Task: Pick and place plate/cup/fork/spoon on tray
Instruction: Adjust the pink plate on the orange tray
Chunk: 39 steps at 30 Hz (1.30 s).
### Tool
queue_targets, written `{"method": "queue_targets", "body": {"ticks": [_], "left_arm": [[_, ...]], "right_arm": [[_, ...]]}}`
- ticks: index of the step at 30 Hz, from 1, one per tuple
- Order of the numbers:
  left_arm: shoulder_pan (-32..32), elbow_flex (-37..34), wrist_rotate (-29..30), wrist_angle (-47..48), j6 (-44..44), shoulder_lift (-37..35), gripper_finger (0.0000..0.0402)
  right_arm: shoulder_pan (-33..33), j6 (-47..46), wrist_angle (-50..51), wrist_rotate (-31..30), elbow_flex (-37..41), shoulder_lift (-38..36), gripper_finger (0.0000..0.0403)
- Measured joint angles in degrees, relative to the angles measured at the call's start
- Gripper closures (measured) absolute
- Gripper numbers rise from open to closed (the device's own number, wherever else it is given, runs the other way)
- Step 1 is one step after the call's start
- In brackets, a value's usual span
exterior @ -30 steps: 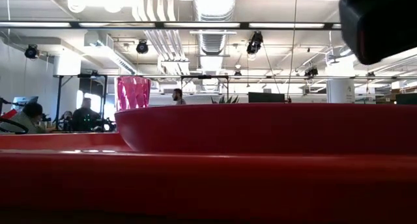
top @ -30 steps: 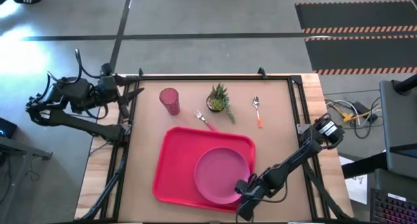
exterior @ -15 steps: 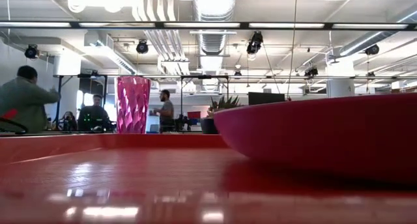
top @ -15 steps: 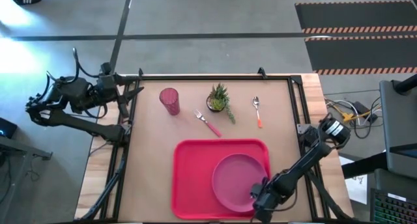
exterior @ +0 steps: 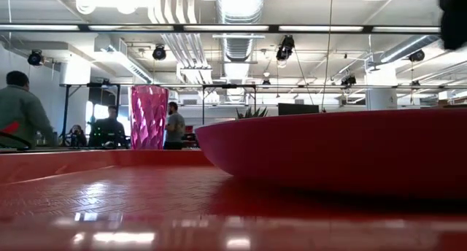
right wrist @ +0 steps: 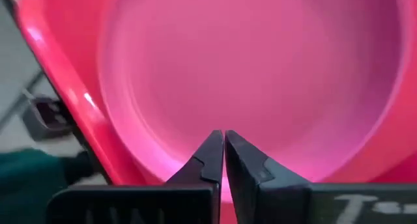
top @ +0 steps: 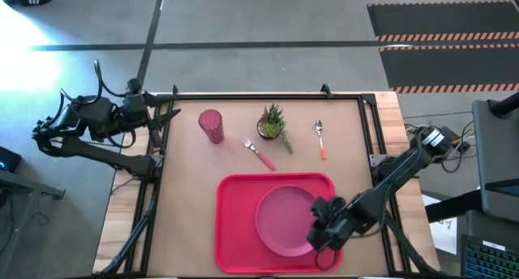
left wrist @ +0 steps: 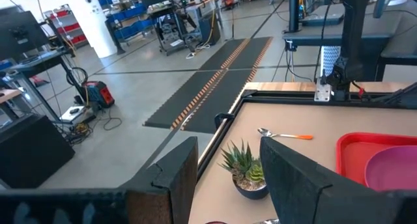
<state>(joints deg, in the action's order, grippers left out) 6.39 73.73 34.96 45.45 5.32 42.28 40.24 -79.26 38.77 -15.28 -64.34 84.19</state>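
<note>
Our left gripper (top: 166, 117) waits spread at the table's far-left edge. Cup (top: 211, 126), fork (top: 258, 153) and spoon (top: 320, 139) lie beyond the tray (top: 235, 230). The plate (top: 284, 221) sits inside; our right gripper (top: 318, 234), pressed together at its rim, should lift clear gently.

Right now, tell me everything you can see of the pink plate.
The plate is round, pink and looks like smooth plastic, with a wide flat well and a raised rim. It lies flat and right way up in the right half of the red tray, nothing on it. The right gripper, fingers shut, is at its right rim; the right wrist view shows the fingertips over that rim, though contact cannot be told.
</note>
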Motion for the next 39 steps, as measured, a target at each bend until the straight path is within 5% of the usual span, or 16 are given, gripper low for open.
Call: {"method": "queue_targets", "body": {"ticks": [11,17,21,28,39], "left_arm": [[0.0,0.0,0.0,0.04,0.0,-0.45,0.0252],[0.0,-0.01,0.0,0.07,0.0,-0.72,0.0252],[-0.02,-0.04,0.02,0.07,-0.02,-0.93,0.0252],[0.0,-0.07,0.02,0.11,-0.03,-1.24,0.0252],[0.0,-0.09,0.02,0.11,-0.04,-1.22,0.0252]], "right_arm": [[-13.94,10.42,12.37,-3.8,1.06,-3.49,0.0394],[-19.97,20.31,2.28,6.46,2.28,-2.91,0.0394],[-20.32,24.04,-1.79,8.34,2.8,-0.65,0.0394],[-20.03,18.84,15.33,12.57,2.91,2.64,0.0394],[-18.07,18.77,11.12,20.07,3.08,7.22,0.0394]]}}
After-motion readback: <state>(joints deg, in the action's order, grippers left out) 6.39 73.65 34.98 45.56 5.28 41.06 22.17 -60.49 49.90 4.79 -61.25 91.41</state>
